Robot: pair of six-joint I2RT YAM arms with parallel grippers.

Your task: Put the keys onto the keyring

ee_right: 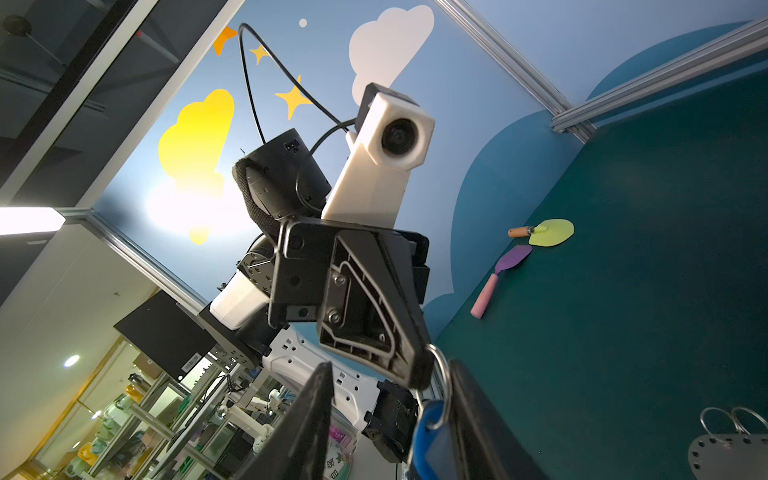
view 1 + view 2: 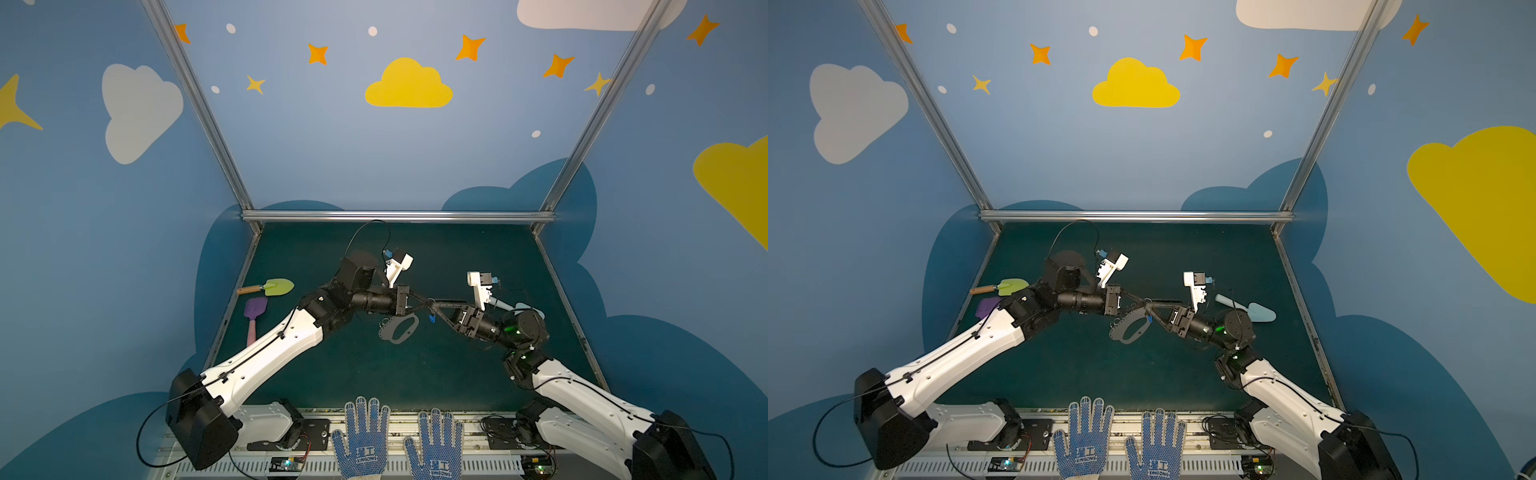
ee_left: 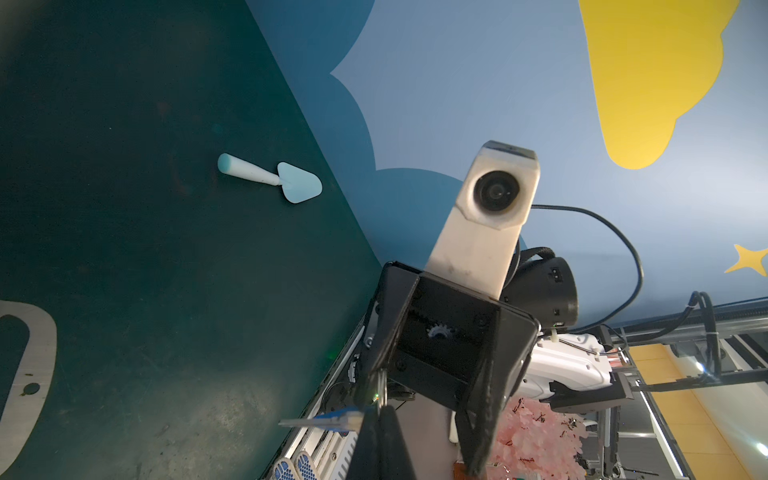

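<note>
The keys, a small silver metal key on a wire loop with a blue plastic tag, hang in the air over the middle of the dark green mat. I have them by the loop: my left gripper is clamped tight on that wire, which I judge lets key and tag dangle free at six o'clock below the grip. My right gripper comes in nose to nose from three o'clock, jaws parted to either side of the tag and not closed on it, placed, I think, to steady or take it. The keyring, a flat grey D-shaped plate with an oval cutout and little wire rings, lies on the mat at seven o'clock beneath us, near for a short drop. The pale blue toy spade sits at three o'clock, the lime-green toy trowel and purple spatula at nine, well apart from the work.
</note>
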